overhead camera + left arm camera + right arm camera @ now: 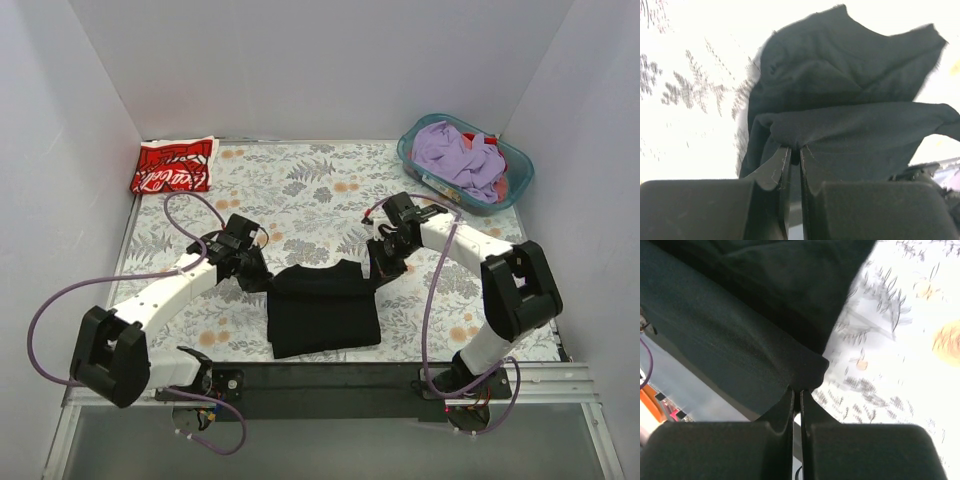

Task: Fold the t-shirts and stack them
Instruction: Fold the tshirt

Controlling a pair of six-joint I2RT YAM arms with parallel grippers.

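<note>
The black t-shirt lies partly folded at the near middle of the table. My left gripper is shut on its left upper edge; in the left wrist view the black cloth is pinched between the jaws and lifted. My right gripper is shut on its right upper corner; in the right wrist view the cloth hangs from the jaws. The red t-shirt with white lettering lies folded at the far left corner.
A teal basket at the far right holds purple and red clothes. White walls close in the floral tablecloth on three sides. A black rail runs along the near edge.
</note>
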